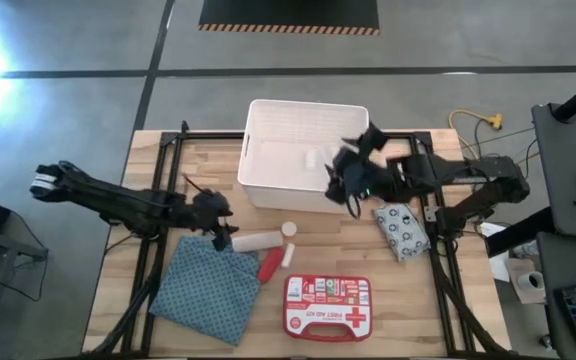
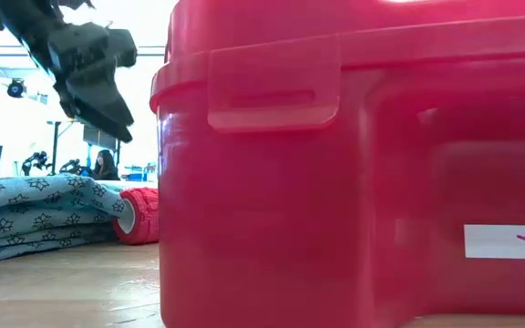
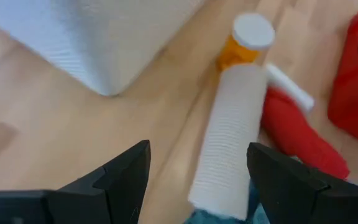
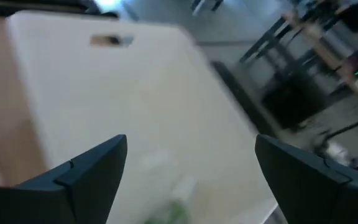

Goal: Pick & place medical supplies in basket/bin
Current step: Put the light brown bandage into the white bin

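Note:
The white slotted bin (image 1: 303, 155) stands at the table's far middle. My right gripper (image 1: 346, 178) hovers open over its right side, and the right wrist view (image 4: 191, 155) shows a blurred green-tipped item (image 4: 173, 211) inside. My left gripper (image 1: 218, 228) is open and raised above the near end of a white ribbed bandage roll, touching nothing. Beyond the roll lie an orange bottle with a white cap (image 3: 247, 37) and the red tube (image 3: 297, 137). The first aid case (image 1: 326, 305) lies flat near the near edge. The dotted soft pack (image 1: 401, 230) lies right of the bin.
The blue-green patterned cloth (image 1: 208, 285) lies folded at the near left, under my left gripper's near side. In the low view the red case (image 2: 354, 164) blocks most of the table, and a person (image 2: 106, 164) sits far behind. Bare wood shows at the far left.

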You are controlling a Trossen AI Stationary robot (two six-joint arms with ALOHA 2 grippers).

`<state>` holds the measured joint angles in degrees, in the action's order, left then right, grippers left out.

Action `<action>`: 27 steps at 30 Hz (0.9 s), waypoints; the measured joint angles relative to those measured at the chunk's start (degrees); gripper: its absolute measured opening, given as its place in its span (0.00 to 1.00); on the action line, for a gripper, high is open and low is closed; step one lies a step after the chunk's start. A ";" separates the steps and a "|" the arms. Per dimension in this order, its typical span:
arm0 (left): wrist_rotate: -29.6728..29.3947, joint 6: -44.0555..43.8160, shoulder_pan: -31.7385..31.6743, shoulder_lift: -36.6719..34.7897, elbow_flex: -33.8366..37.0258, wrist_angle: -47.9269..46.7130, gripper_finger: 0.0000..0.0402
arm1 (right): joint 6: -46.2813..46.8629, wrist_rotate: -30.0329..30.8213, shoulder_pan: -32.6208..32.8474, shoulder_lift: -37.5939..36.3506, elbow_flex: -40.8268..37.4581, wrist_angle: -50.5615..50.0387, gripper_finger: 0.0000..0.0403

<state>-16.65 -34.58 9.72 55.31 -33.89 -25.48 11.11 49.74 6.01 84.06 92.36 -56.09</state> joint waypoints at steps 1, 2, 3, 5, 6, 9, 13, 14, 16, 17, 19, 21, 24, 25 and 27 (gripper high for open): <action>0.24 0.09 0.02 1.25 0.44 2.34 0.61 | 3.52 -1.33 0.39 -0.18 0.00 -2.58 0.85; 0.29 0.22 0.02 2.35 0.83 4.53 0.61 | 7.33 -2.83 0.56 -0.37 0.00 -5.10 0.85; 0.29 0.27 -0.12 3.23 1.23 6.74 0.61 | 10.89 -3.87 0.51 -0.56 0.00 -7.95 0.84; 0.27 1.08 -0.51 4.50 1.65 10.38 0.61 | 16.89 -5.00 0.61 -0.78 -0.06 -13.29 0.84; 0.27 1.27 -0.73 4.89 1.66 11.39 0.61 | 18.96 -5.60 1.01 -0.83 -0.10 -15.40 0.83; 0.16 1.68 -0.83 6.46 1.27 12.02 0.61 | 22.29 -7.71 2.42 -0.95 -0.25 -20.70 0.82; 1.26 1.97 -0.82 10.14 1.31 13.50 0.61 | 25.52 -11.58 3.62 -1.10 -0.61 -25.39 0.82; 2.50 2.02 -0.83 11.25 1.31 13.43 0.61 | 26.39 -12.48 4.01 -1.10 -0.69 -26.17 0.82; 5.78 2.45 -0.81 13.71 1.24 13.40 0.61 | 28.07 -13.82 5.14 -1.12 -0.89 -27.04 0.82; 6.94 2.56 -0.79 14.82 1.17 13.38 0.61 | 28.90 -14.12 5.71 -1.12 -1.07 -27.53 0.82; 7.73 2.57 -0.72 17.07 0.74 13.36 0.61 | 29.80 -14.42 6.67 -1.19 -1.69 -27.72 0.82; 8.05 2.57 -0.72 18.86 0.18 13.29 0.61 | 30.98 -14.29 7.32 -1.19 -2.50 -27.70 0.82; 8.95 3.07 -0.72 21.10 -1.40 13.53 0.61 | 33.61 -14.26 8.38 -1.19 -4.84 -27.70 0.82; 9.44 4.17 -0.69 21.82 -1.84 13.49 0.61 | 34.48 -14.39 8.70 -1.19 -5.75 -27.66 0.82; 10.62 6.80 -0.59 23.70 -2.75 13.50 0.61 | 35.79 -14.59 9.41 -1.19 -7.67 -27.68 0.82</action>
<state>-6.03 -27.78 9.13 79.01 -36.65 -11.98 46.89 35.16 15.42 82.87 84.69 -83.77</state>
